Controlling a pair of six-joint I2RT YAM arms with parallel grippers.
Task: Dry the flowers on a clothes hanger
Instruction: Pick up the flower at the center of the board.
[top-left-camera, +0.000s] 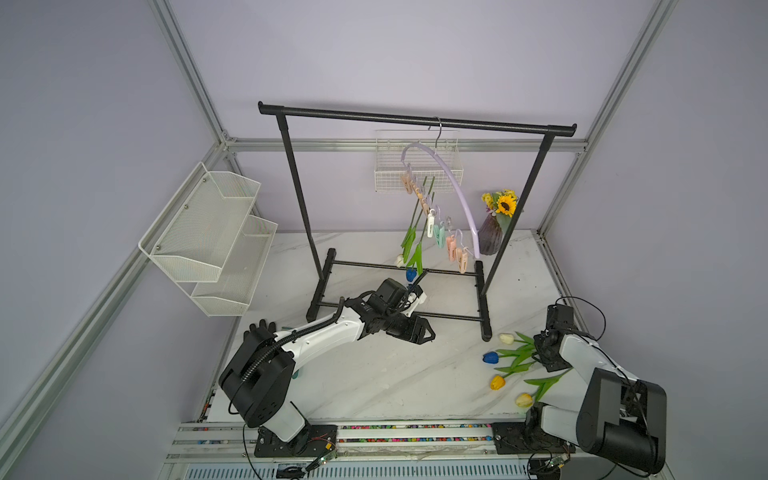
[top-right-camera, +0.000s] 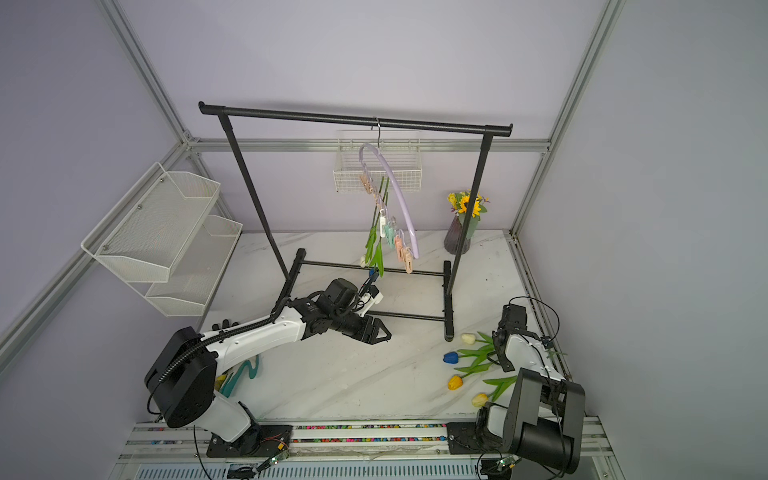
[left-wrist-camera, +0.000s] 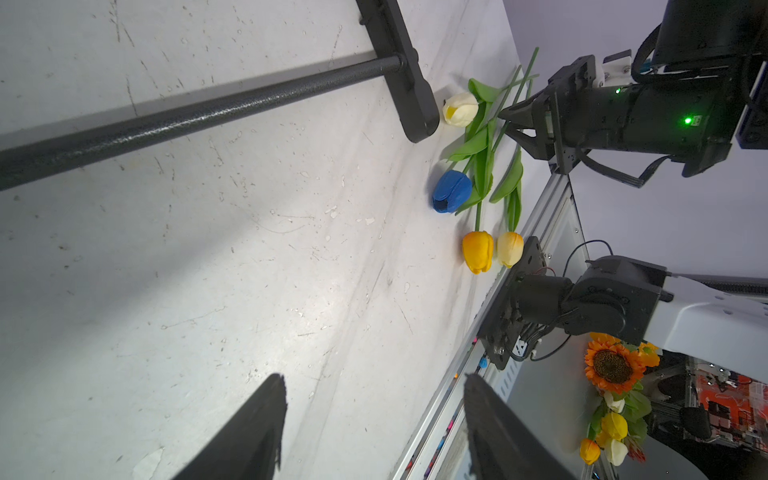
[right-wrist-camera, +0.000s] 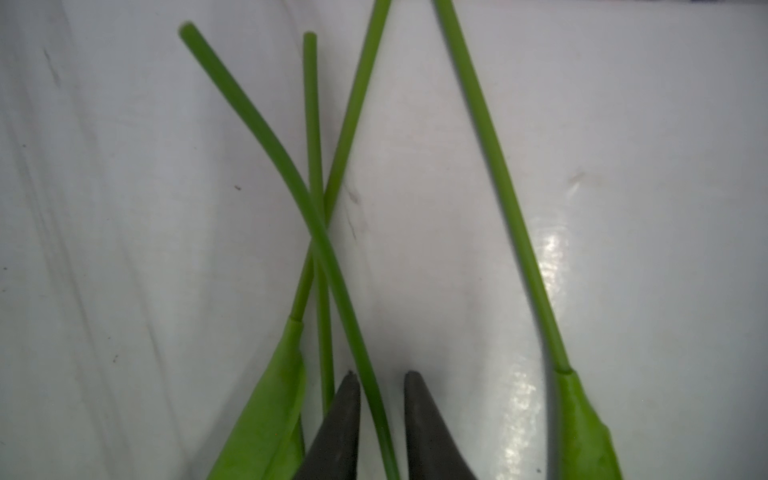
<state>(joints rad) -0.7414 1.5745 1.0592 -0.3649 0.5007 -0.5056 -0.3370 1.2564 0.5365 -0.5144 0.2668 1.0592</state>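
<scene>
1. Right gripper (right-wrist-camera: 381, 376) sits low over the worktop (top-left-camera: 395, 374) near its right edge. Its jaws are parted only narrowly and straddle one green stem (right-wrist-camera: 340, 299); a sliver of space shows beside the stem, so it is not pinched.
2. Over the middle of the worktop, just in front of the garment rack's (top-left-camera: 415, 118) base, the left gripper (left-wrist-camera: 374, 380) hovers with its jaws wide apart and nothing between them.
3. Four of the flowers (top-right-camera: 450, 357) lie loose along the right edge toward the front right corner. Their heads point to the worktop's middle: white (top-left-camera: 506, 338), blue, orange (top-left-camera: 497, 382) and pale yellow (top-left-camera: 523, 400). Their stems cross under the right gripper.
4. Two more tulips (top-left-camera: 415, 255) hang head down from the clothes hanger (top-left-camera: 457, 183), clipped near its higher end.
5. By its wire hook the clothes hanger hangs from the rack's top rail, steeply tilted; the lower clothespins (top-left-camera: 451, 247) hold nothing.
6. At the back right corner stands a purple vase (top-left-camera: 490, 239) of sunflowers.
</scene>
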